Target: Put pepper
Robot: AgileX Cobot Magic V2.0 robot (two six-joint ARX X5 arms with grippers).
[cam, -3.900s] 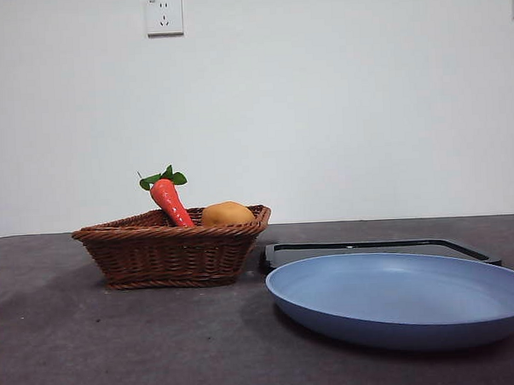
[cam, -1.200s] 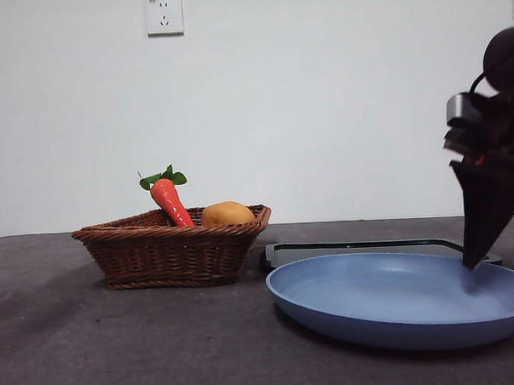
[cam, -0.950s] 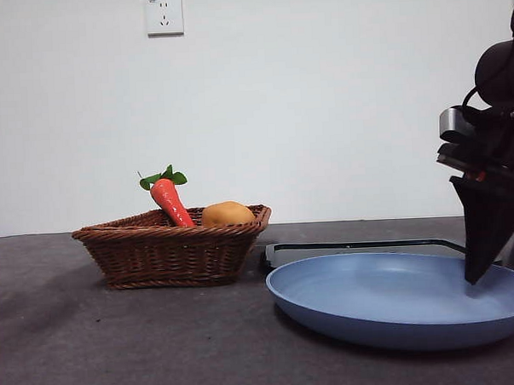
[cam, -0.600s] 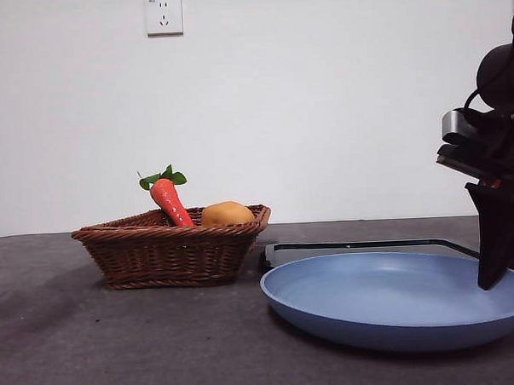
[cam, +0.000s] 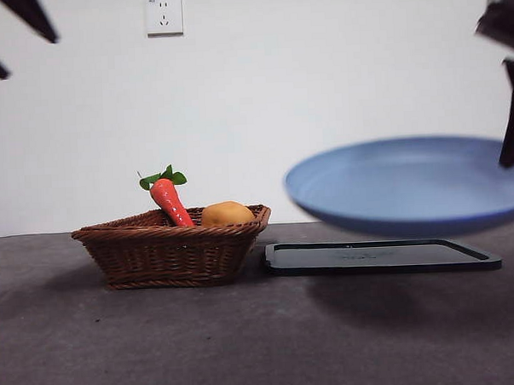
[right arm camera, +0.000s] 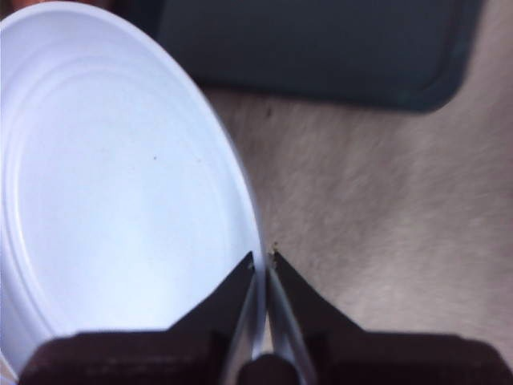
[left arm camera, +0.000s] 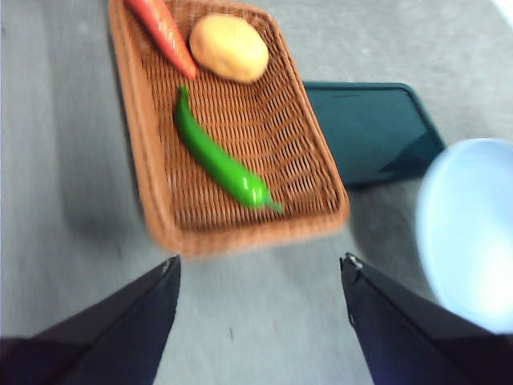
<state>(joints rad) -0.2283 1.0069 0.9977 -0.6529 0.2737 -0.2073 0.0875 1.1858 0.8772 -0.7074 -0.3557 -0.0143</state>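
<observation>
The green pepper (left arm camera: 220,160) lies inside the wicker basket (left arm camera: 136,144), shown in the left wrist view; in the front view the basket's wall (cam: 170,247) hides it. My left gripper (left arm camera: 260,269) hangs open high above the basket's near edge, holding nothing, and its tips show at the front view's top left corner (cam: 31,56). My right gripper (right arm camera: 263,258) is shut on the rim of the blue plate (right arm camera: 120,200). It holds the plate (cam: 402,186) level in the air from its right side (cam: 511,147).
A carrot (cam: 170,200) and a yellow-orange lump (cam: 227,214) share the basket's far end. A flat black tray (cam: 379,255) lies on the table right of the basket, behind the raised plate. The tabletop is dark grey.
The right gripper has lifted the blue plate off the table, uncovering the black tray behind it. The left gripper's tips have come into view at the top left.
</observation>
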